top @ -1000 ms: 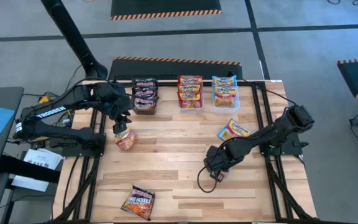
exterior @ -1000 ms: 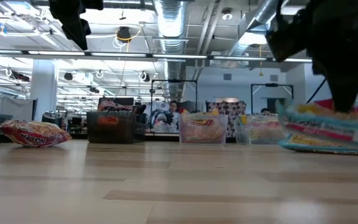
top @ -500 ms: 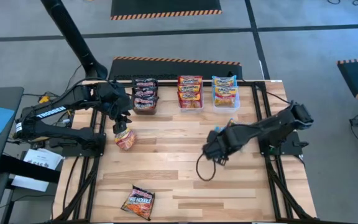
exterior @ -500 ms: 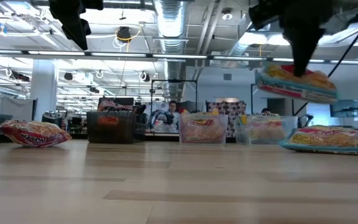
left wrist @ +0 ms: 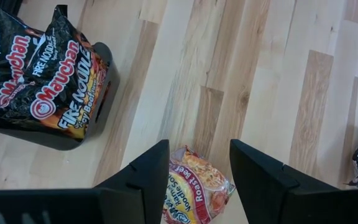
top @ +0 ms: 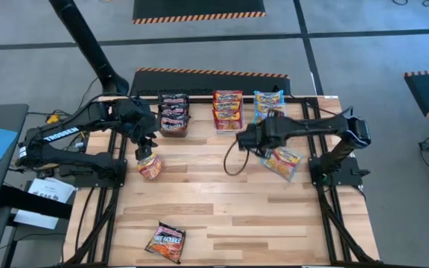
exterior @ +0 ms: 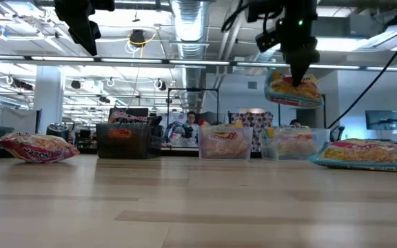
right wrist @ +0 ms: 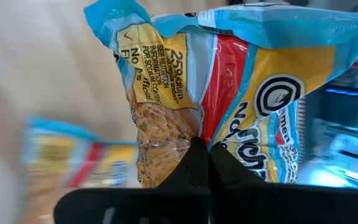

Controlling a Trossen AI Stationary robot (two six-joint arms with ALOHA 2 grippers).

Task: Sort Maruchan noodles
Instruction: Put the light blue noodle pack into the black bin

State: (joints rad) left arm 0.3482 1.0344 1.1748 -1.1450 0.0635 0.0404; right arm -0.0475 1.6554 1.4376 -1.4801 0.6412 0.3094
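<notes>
Bench (top: 222, 201): pale wood planks w/ darker streaks. Packet held aloft, upper right of low view (exterior: 293, 88): light blue edges, yellow body, red band. Packet at center-left of high view (top: 150, 167): red-orange/yellow. Packet lower left (top: 165, 241): black w/ red-orange flame print. Black bin's packets (top: 174, 113): black/red w/ white lettering. Both arms dark.

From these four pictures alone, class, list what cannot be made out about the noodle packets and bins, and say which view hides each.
- High view: the right arm covers most of the light blue packet in the right gripper.
- Right wrist view: the second blue packet is too blurred to read.
- Low view: packet counts in the clear bins are hidden.
- Left wrist view: the left gripper partly covers the red-orange packet.
</notes>
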